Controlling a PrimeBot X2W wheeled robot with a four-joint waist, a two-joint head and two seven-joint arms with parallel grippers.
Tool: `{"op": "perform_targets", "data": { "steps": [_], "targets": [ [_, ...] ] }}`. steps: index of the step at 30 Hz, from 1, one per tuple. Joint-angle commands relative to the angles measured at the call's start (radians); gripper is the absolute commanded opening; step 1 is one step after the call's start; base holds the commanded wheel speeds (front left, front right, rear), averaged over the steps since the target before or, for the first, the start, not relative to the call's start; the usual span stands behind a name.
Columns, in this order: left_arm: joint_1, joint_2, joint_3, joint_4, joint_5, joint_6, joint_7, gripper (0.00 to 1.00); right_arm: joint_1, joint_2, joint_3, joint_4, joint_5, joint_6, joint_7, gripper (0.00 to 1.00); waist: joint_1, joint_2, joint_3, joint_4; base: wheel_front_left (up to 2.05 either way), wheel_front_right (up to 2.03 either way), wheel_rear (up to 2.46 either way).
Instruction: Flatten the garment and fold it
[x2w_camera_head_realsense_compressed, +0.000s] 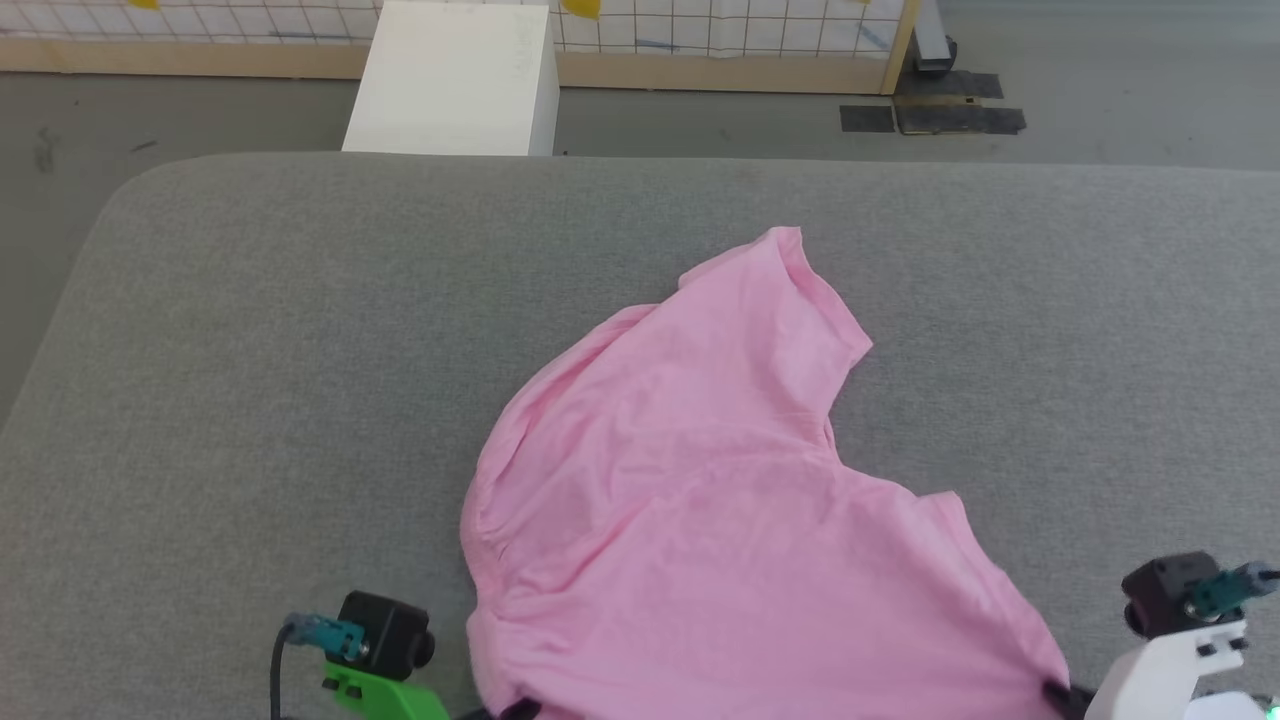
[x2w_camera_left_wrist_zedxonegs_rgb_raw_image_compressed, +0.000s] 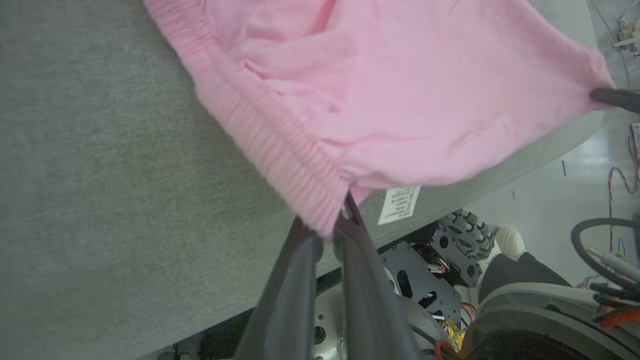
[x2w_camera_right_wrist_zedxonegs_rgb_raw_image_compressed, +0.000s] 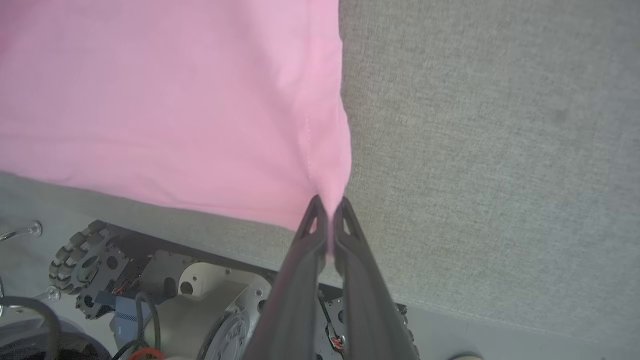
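Both claws low, tight on garment corners

We see light-pink garment lying mostly spread on grey cushion, close to its near edge. Gathered waistband runs down left side. One leg reaches away, hem curled. We note soft wrinkles, near corners pulled taut.

A small white label just under the garment's edge carries rows of tiny dark print. None of it is sharp enough to read.
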Motion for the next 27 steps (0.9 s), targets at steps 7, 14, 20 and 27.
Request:
{"op": "perform_targets", "data": {
  "steps": [7, 14, 20, 27],
  "targets": [
    [-0.103, -0.116, 0.028, 0.019, 0.057, -0.058, -0.134, 0.00, -0.225, -0.060, 0.038, -0.021, -0.007, -0.002, -0.111, 0.00, 0.0001, 0.0000, 0.032, 0.040, 0.00, 0.00, 0.00],
    [-0.226, -0.223, 0.054, 0.092, 0.052, -0.089, -0.197, 0.00, -0.557, -0.132, 0.124, 0.155, -0.001, -0.002, -0.181, 0.00, 0.0001, 0.0000, 0.085, 0.097, 0.00, 0.00, 0.00],
    [-0.313, -0.305, 0.095, 0.174, 0.045, -0.098, -0.272, 0.00, -0.811, -0.159, 0.180, 0.396, -0.015, -0.002, -0.269, 0.00, 0.0001, 0.0000, 0.147, 0.175, 0.00, 0.00, 0.00],
    [-0.383, -0.368, 0.105, 0.275, 0.052, -0.098, -0.315, 0.00, -1.025, -0.166, 0.220, 0.681, -0.054, -0.002, -0.375, 0.00, 0.0001, 0.0000, 0.226, 0.241, 0.00, 0.00, 0.00]
  ]
}}
